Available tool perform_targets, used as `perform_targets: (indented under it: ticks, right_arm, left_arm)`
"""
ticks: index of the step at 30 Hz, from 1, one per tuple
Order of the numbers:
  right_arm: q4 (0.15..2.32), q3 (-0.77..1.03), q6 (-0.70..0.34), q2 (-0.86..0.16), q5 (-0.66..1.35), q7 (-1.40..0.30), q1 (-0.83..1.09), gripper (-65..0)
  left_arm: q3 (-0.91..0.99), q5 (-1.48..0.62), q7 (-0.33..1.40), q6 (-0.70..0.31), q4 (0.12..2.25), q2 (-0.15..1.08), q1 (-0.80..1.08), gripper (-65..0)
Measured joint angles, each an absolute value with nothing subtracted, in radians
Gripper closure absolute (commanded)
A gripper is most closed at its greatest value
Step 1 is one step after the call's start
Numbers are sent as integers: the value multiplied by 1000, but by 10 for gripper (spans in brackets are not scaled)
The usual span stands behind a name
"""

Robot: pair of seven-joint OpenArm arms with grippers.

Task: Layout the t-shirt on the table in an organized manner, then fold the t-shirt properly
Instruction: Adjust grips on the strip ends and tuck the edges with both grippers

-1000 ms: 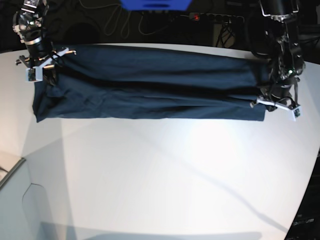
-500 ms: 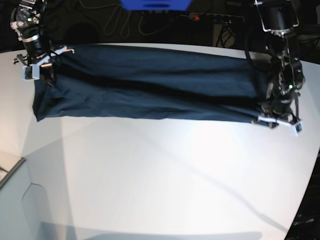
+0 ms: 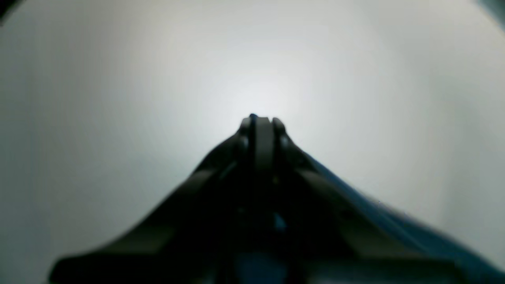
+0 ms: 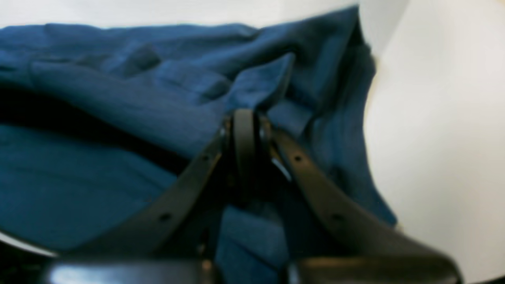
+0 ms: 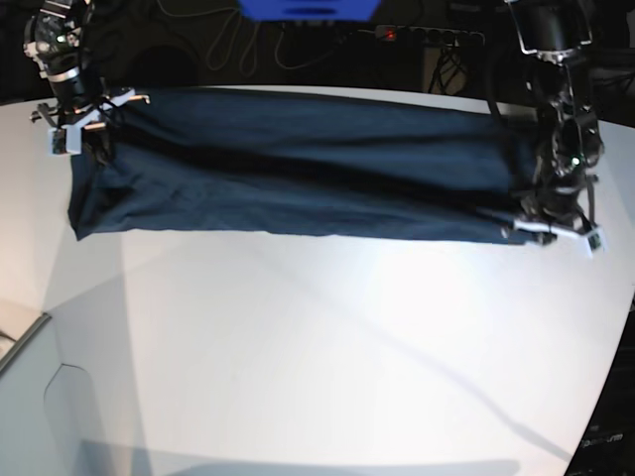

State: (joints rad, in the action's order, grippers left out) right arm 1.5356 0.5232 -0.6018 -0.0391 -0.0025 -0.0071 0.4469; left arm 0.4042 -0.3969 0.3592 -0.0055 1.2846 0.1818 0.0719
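T-shirt: lay as a long folded band across the far part of the desk, stretched between both arms.
Left end effector: clamped on the band's end, at the base view's right.
Right end effector: pinched tight on a bunched fold at the opposite end.
Power strip: behind the desk's far edge.

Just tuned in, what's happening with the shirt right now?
Both arms are holding the navy t-shirt, stretched into a long band across the far side of the white table. The right gripper is shut on bunched fabric at one end. The left gripper is shut at the other end, with blue cloth trailing beside it. The shirt is not yet folded compactly.
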Motion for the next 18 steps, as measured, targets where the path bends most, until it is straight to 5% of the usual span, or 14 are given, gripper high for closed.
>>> perform_targets:
  ticks: [7, 13, 18]
  right_arm:
    - [1530, 516, -602, -41, -2, -7, 447, 0]
    - [1488, 516, -602, -41, -3, -7, 441, 0]
    - [1460, 514, -601, -57, -3, -9, 430, 0]
  left_arm:
    - [398, -400, 152, -8, 1192, 182, 98, 0]
    - [403, -392, 137, -188, 1184, 183, 125, 0]
    - [410, -393, 137, -214, 1184, 159, 144, 0]
